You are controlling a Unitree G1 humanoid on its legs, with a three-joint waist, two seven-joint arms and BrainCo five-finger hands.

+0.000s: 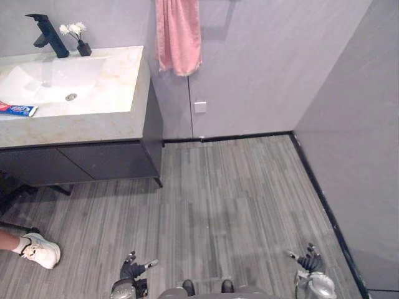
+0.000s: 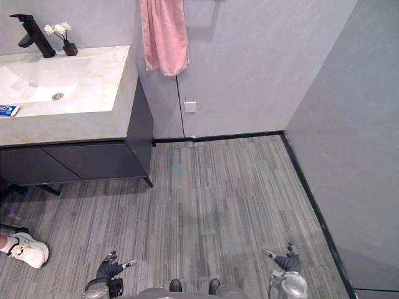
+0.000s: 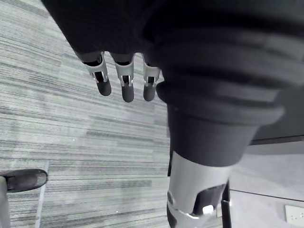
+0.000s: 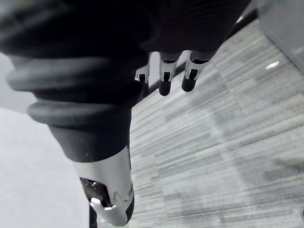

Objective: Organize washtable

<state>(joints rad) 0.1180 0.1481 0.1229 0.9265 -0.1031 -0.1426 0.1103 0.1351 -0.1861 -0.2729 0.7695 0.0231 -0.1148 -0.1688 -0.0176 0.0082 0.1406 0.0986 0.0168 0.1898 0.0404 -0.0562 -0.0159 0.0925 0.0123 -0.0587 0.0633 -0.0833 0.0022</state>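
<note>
The washtable [image 1: 87, 128] with the toothpaste tube [image 1: 17, 110] on its rim is well apart at front left, while the left hand [image 1: 131, 270] and right hand [image 1: 310, 261] hang low, fingers relaxed and holding nothing, so I judge nothing is started and approaching comes first

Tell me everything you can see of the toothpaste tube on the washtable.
The toothpaste tube is white with blue and red print, soft-looking, lying flat on its side. It rests at the front left of the white basin, by the marble-look counter; on the rim or just inside, I cannot tell. Its left end is cut off by the view's edge. Nothing else touches it.
</note>
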